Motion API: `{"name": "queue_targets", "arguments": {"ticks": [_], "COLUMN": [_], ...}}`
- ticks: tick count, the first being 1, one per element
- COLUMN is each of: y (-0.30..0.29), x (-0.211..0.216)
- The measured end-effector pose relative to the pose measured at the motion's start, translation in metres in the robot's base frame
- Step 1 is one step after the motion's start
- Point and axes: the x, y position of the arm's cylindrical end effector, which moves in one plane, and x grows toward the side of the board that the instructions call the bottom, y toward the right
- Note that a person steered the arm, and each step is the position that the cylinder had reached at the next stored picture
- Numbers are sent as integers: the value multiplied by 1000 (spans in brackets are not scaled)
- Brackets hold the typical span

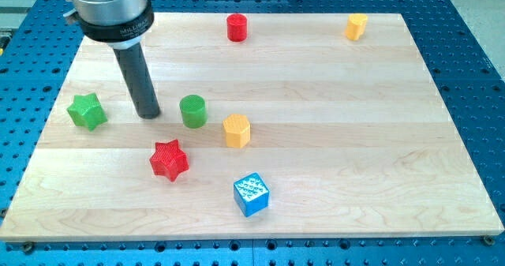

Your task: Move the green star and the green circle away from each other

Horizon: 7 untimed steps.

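Note:
The green star (87, 110) lies near the board's left edge. The green circle (192, 110) stands right of it, near the middle left. My tip (148, 114) rests on the board between the two, closer to the green circle and a small gap left of it. The rod rises up to the view's top left.
A red star (169, 159) lies below the green circle, a yellow hexagon (236, 130) to its lower right, and a blue cube (252, 194) lower still. A red cylinder (237, 27) and a yellow hexagon (356, 26) sit near the wooden board's (355, 140) top edge.

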Motion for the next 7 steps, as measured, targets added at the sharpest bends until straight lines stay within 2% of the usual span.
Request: {"name": "queue_targets", "arguments": {"ticks": [1,2,4,5,7], "y": [5,39,193,143,139], "x": [16,17,-3,-3,-27]}}
